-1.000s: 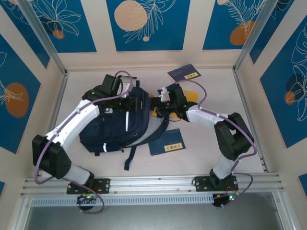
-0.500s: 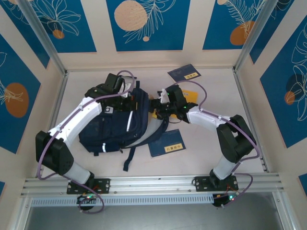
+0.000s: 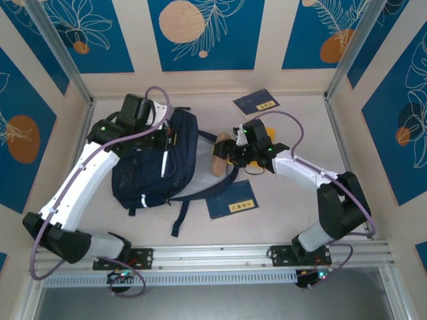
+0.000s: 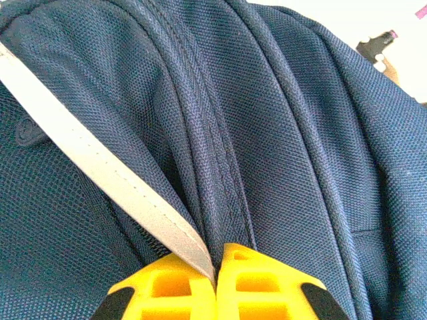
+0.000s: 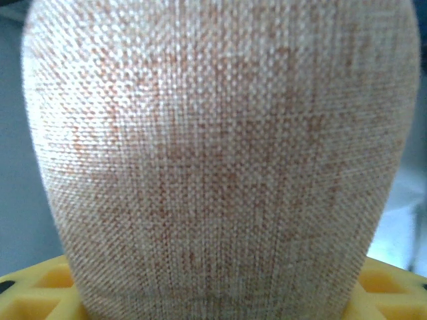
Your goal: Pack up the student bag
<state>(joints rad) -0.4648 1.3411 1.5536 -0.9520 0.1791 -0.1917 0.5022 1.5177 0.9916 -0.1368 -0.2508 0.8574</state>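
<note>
Item: student bag (image 3: 150, 173), dark navy fabric backpack, lying flat on the left half of the surface, its top towards the far-left corner and its dark straps (image 3: 180, 217) trailing towards the near edge. One white stripe (image 3: 165, 159) runs along its upper panel. Attached: left claw (image 3: 168, 137), at the bag's far end, clenched on a fold of the navy fabric; in the left wrist view its yellow fingers (image 4: 167, 290) meet tip to tip, with the white stripe and a stitched seam pinched between them. Held item: tan woven pouch (image 3: 219, 163), over the bag's open mouth, near the middle of the surface. Attached: right claw (image 3: 230, 153), grasping the pouch; in the right wrist view the coarse weave sits between two yellow fingers (image 5: 33, 290) and rises upright from them. Outlying items: one dark blue booklet (image 3: 231, 199) with a yellow label, flat on the surface, near the bag's lower right and nearer the near edge; a second dark blue booklet (image 3: 255, 101), also labelled, close to the far edge, right of centre, well apart from the bag.
</note>
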